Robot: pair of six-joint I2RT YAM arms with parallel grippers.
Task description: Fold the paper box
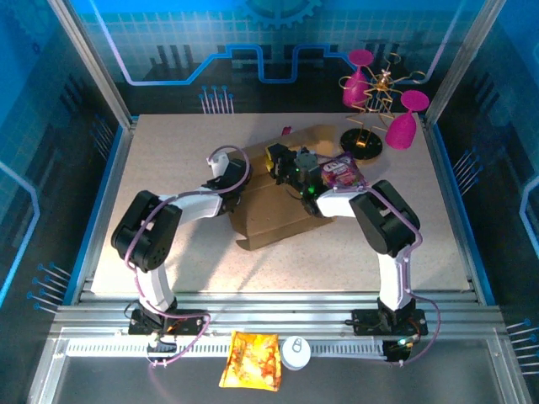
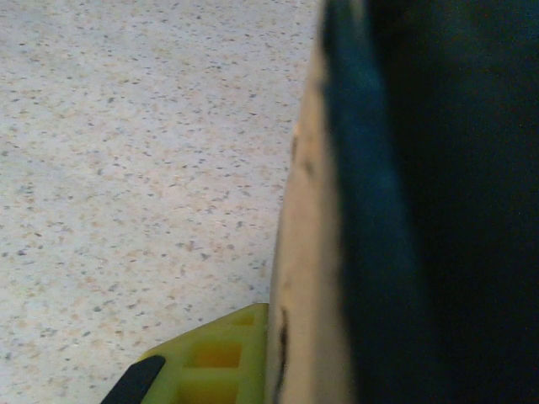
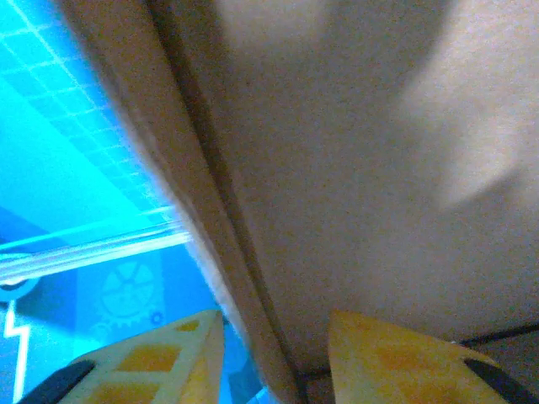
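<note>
Well, the paper box (image 1: 274, 215) sits around the middle of the table (image 1: 404, 244), somewhat toward the far side, a creased brown cardboard piece with its flaps not yet closed into a finished box. Both my arms reach in over it, one from each side.

My left claw (image 1: 238, 178) is at the box's left edge and clenched on the cardboard. From my left wrist I see the tan edge of the box (image 2: 307, 252) pressed right against my yellow finger (image 2: 215, 362), with the speckled table (image 2: 126, 168) stretching off to the left. The right half of that view is dark and blurred, and I cannot make out what it is.

My right claw (image 1: 278, 162) is at the far part of the box, and it is released. From my right wrist, its two yellow fingers stand apart with a cardboard wall (image 3: 354, 210) running between them, so my right claw (image 3: 274, 362) straddles the wall. Blue backdrop shows in the gap beside the left finger (image 3: 168, 362).

A purple snack packet (image 1: 343, 172) lies by the box's far right corner, close to my right wrist. A gold stand with pink glasses (image 1: 379, 101) is at the far right. An orange-yellow snack bag (image 1: 251, 360) rests on the near ledge between my bases, with a white round disc (image 1: 296, 352) just right of it.
</note>
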